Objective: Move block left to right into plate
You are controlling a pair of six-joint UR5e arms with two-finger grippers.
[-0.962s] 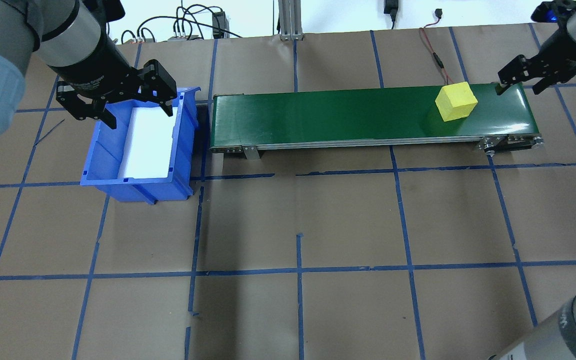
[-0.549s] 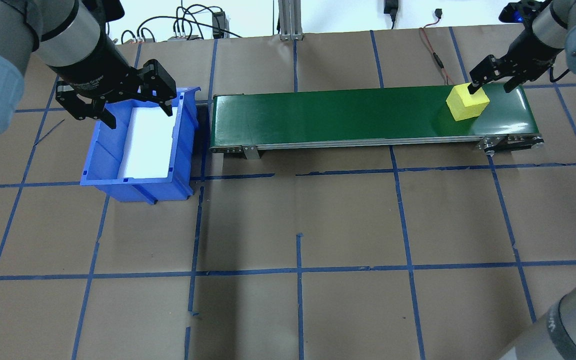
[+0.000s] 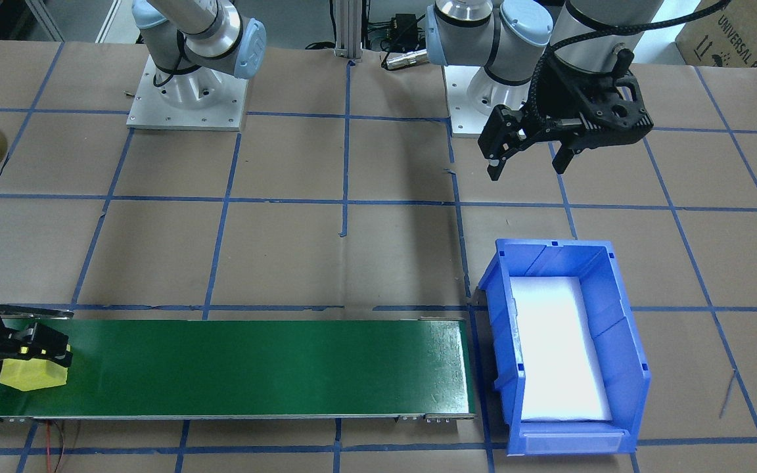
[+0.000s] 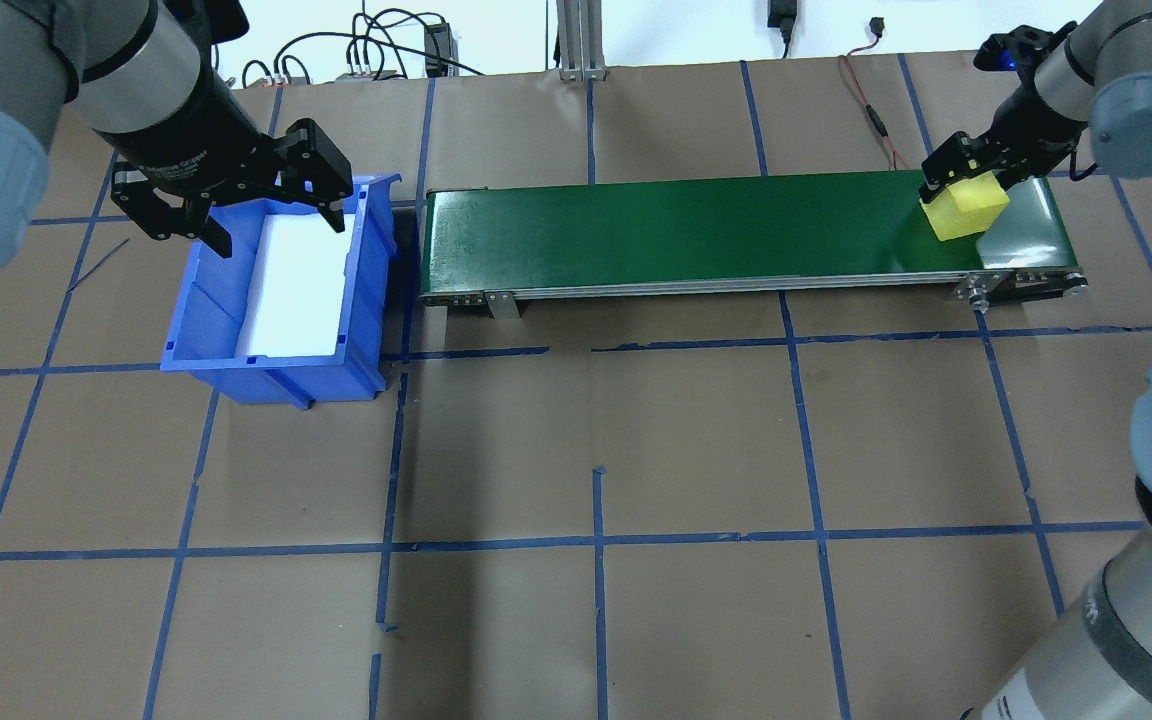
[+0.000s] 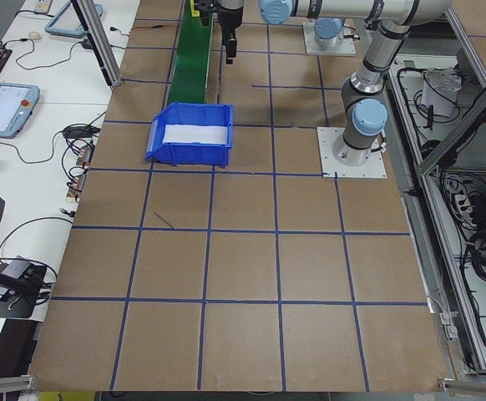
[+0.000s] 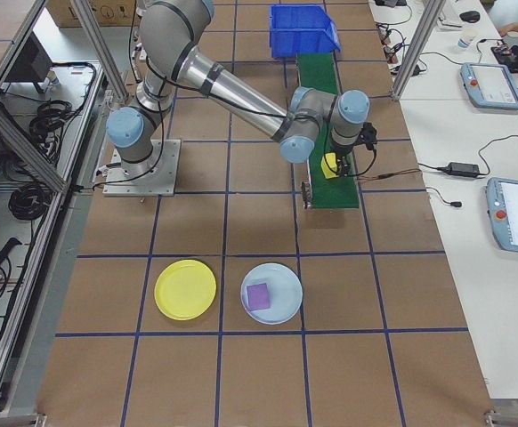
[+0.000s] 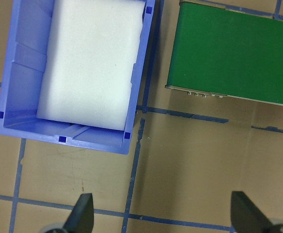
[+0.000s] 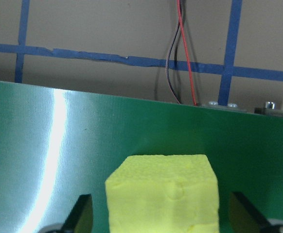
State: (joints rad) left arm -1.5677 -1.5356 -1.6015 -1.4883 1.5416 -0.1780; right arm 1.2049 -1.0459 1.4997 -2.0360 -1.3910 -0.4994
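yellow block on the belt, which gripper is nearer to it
Right. The right gripper is down around the yellow block at the belt's end; the left gripper hangs over the blue bin past the other end.

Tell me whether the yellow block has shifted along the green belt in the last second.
Yes. In the overhead view the yellow block has moved right along the green conveyor belt, nearer its right end, with the right hand now straddling it.

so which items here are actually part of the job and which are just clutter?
In the job:
- yellow foam block on the green conveyor belt
- right gripper, straddling the block, fingers clear of its sides
- yellow plate

Lying about:
- blue bin with white foam
- left gripper, open
- pale blue plate holding a purple block
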